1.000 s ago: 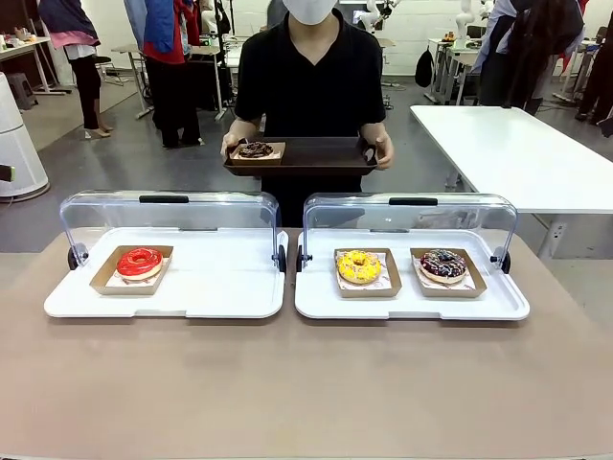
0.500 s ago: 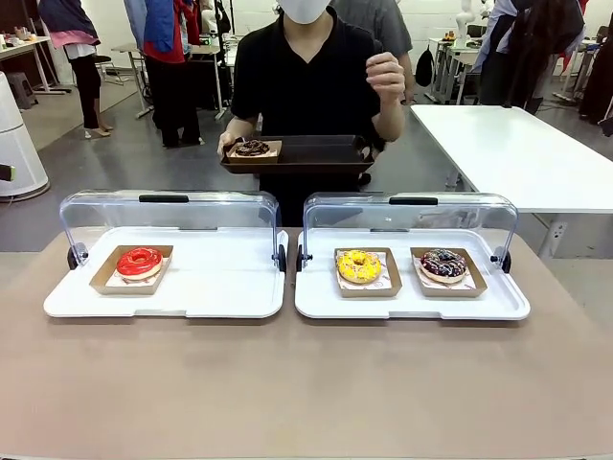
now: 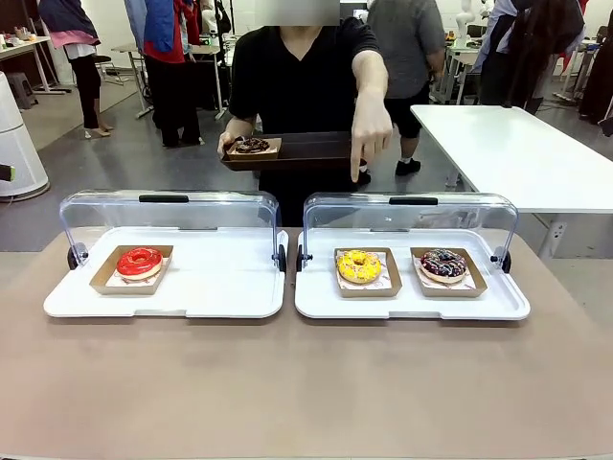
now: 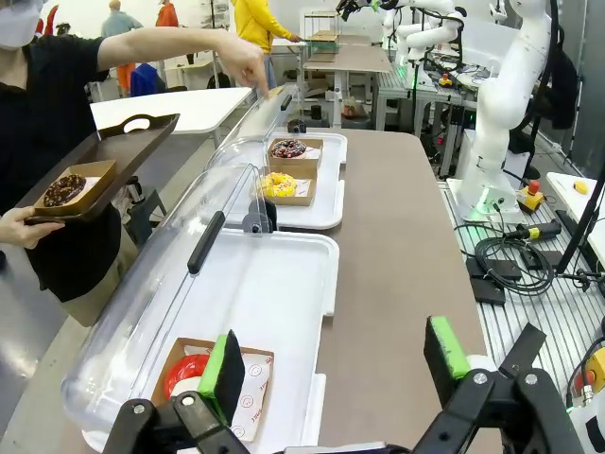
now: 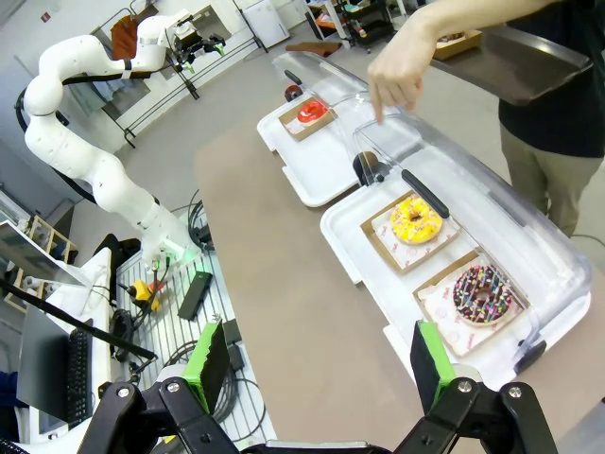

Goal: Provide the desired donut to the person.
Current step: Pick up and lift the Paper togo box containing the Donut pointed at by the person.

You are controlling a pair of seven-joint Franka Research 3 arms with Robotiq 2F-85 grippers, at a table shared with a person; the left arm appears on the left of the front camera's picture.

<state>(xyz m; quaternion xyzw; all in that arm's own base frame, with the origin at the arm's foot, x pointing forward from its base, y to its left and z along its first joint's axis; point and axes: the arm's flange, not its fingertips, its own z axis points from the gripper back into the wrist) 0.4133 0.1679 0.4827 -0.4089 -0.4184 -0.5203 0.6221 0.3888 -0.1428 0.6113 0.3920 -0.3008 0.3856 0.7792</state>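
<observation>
Beyond table [image 3: 306, 383]: person [image 3: 306, 77] holding dark tray [image 3: 316, 151], free hand [image 3: 372, 125] pointing down over right display case [image 3: 412, 309], lid raised, seemingly at yellow donut [image 3: 359, 265] inside. Left to do: grasp, lift, deliver. Left gripper [image 4: 336, 364], right gripper [image 5: 317, 364]: fingers spread, empty.

A red donut [image 3: 140, 261], a yellow donut [image 3: 359, 265], a dark rainbow-sprinkled donut [image 3: 442, 263]; tan boxes [image 3: 100, 280], white trays [image 3: 225, 283], brown bench [image 3: 306, 383], the person's [image 3: 306, 67] black shirt [image 3: 292, 91].
</observation>
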